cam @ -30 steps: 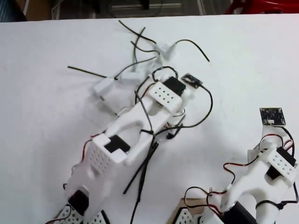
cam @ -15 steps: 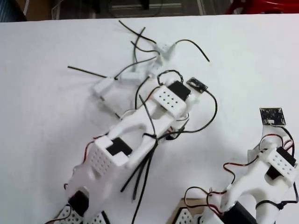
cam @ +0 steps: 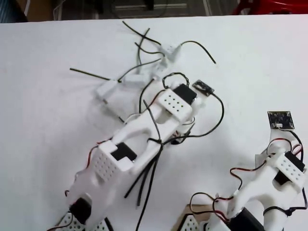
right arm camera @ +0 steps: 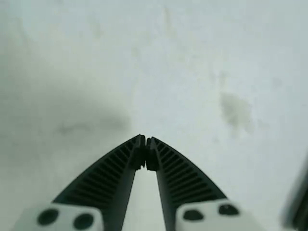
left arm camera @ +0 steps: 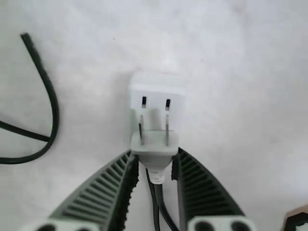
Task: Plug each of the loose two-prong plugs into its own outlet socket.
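Left gripper (left arm camera: pixel 154 161) clamped on the white two-prong plug (left arm camera: pixel 154 147), one finger (left arm camera: pixel 115 187) against each side of its body, cord trailing back between them. Prong tips are just short of the two slots of the white outlet socket (left arm camera: pixel 157 94); most prong length shows. Right gripper (right arm camera: pixel 145 151) closed on nothing, tips touching, over the white table (right arm camera: pixel 202 62).

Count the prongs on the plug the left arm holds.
2. One prong and the other stand side by side on the plug held in the left gripper, each lined up with a slot of the white socket.
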Robot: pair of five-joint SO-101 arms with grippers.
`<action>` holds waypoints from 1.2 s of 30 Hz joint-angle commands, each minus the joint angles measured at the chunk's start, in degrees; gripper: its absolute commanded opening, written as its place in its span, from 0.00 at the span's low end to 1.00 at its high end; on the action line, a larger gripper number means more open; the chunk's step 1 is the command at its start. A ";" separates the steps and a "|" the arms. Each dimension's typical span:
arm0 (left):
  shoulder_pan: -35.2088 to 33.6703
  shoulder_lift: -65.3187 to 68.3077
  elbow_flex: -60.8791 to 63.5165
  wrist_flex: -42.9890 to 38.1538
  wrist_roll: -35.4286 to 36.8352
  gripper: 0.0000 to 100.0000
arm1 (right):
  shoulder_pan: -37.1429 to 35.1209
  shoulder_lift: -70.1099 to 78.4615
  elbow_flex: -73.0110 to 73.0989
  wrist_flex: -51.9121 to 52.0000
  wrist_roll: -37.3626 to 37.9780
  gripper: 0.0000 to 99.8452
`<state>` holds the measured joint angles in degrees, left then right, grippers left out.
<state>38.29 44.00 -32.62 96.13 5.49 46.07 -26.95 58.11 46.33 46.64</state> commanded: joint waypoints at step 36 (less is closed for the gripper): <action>7.34 -20.88 -4.04 2.20 9.85 0.05 | 1.80 -0.84 -0.44 -0.04 0.53 0.02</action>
<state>44.53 29.41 -34.99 99.38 14.81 48.00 -26.95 58.11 46.33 46.64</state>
